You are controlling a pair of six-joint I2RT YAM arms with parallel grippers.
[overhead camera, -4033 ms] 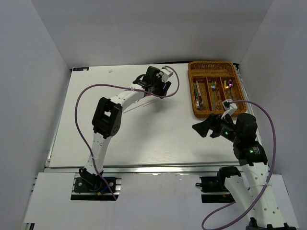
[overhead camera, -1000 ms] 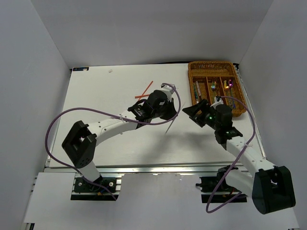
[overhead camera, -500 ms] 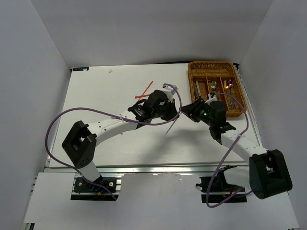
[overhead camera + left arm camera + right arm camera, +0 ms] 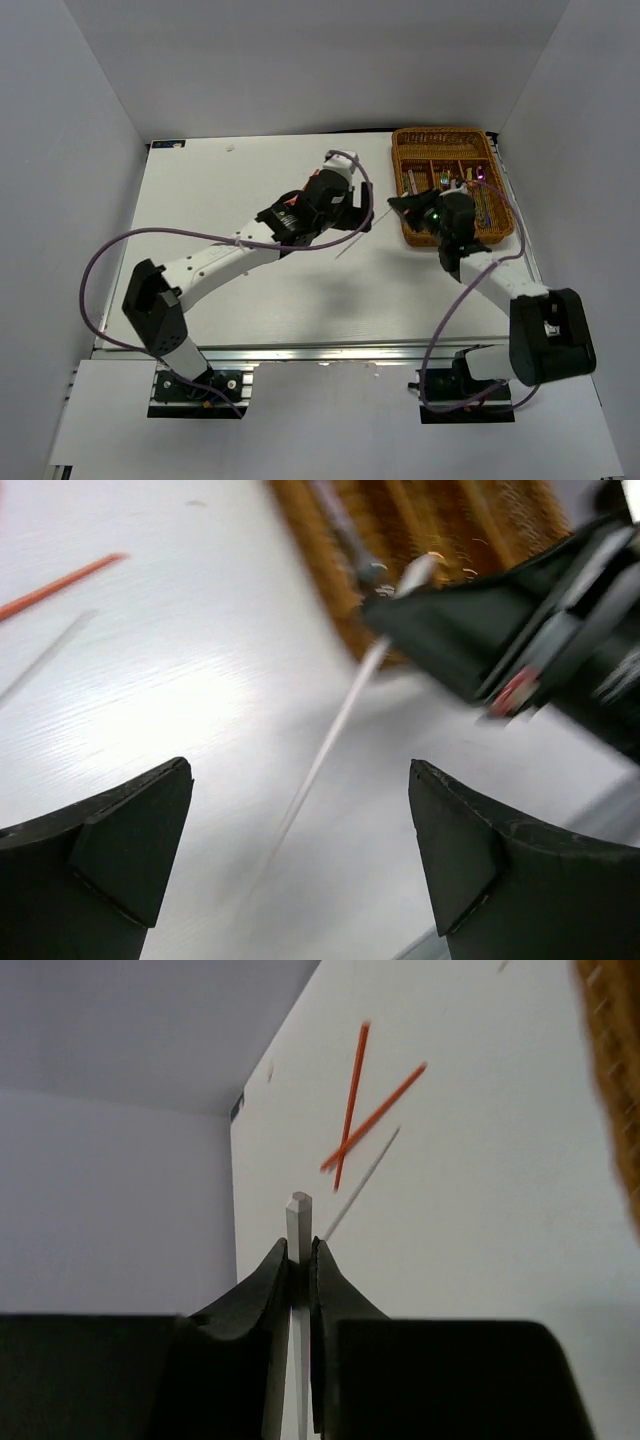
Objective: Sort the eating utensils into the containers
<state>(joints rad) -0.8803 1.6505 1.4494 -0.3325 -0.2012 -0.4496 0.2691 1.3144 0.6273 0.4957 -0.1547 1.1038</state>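
White counter [image 4: 200, 200] | left claw [image 4: 300, 780] spread wide, empty | right claw [image 4: 301, 1255] pinched on silver chopstick [image 4: 298, 1215] near its end | probably light, stiff, slick; mid-length hold likely steadier

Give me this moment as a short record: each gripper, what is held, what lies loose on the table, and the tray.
left gripper: open, jaws wide apart, gripping nothing
right gripper: shut on the held silver chopstick, near one end
held silver chopstick: slants from the right gripper through the left gripper's open gap
loose on table: two red chopsticks, crossed; a second silver chopstick beside them
wicker tray: at the table's far right, cutlery in its long slots
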